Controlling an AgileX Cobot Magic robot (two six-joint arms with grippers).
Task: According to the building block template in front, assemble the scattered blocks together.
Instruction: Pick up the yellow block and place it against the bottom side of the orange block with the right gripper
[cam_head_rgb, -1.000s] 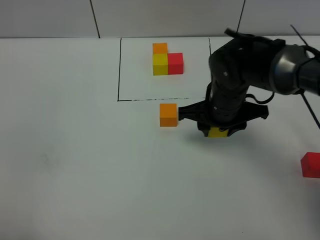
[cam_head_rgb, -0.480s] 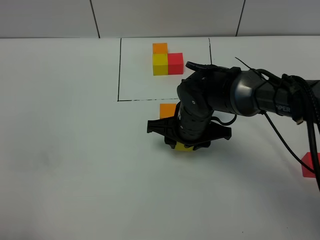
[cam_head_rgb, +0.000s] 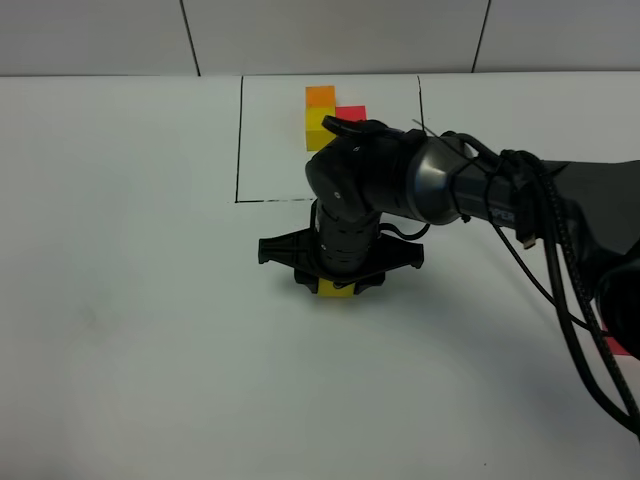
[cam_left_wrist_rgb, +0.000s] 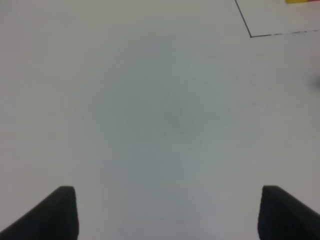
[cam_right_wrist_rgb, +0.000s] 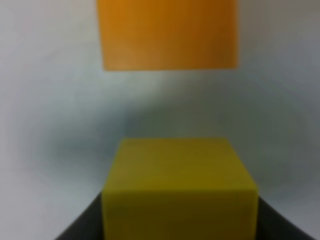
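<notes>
The building block template (cam_head_rgb: 320, 97) lies at the back inside a thin black rectangle (cam_head_rgb: 238, 150). Its orange and yellow cubes show; the right arm covers most of its red one. My right gripper (cam_head_rgb: 337, 284) points down in front of the rectangle, shut on the loose yellow block (cam_head_rgb: 336, 290) (cam_right_wrist_rgb: 180, 190). The loose orange block (cam_right_wrist_rgb: 167, 32) lies just beyond the yellow one in the right wrist view; the arm hides it from the high camera. A sliver of the loose red block (cam_head_rgb: 618, 347) peeks out behind cables at the far right. My left gripper (cam_left_wrist_rgb: 167, 215) hangs open over bare table.
The right arm and its cables (cam_head_rgb: 560, 290) stretch from the right edge across the table's middle. One corner of the black rectangle (cam_left_wrist_rgb: 250, 35) shows in the left wrist view. White table (cam_head_rgb: 130, 330) extends left and front.
The right gripper carried the yellow block leftward and toward the front, and the arm now hides the loose orange block from the high camera. The left gripper has not changed.
</notes>
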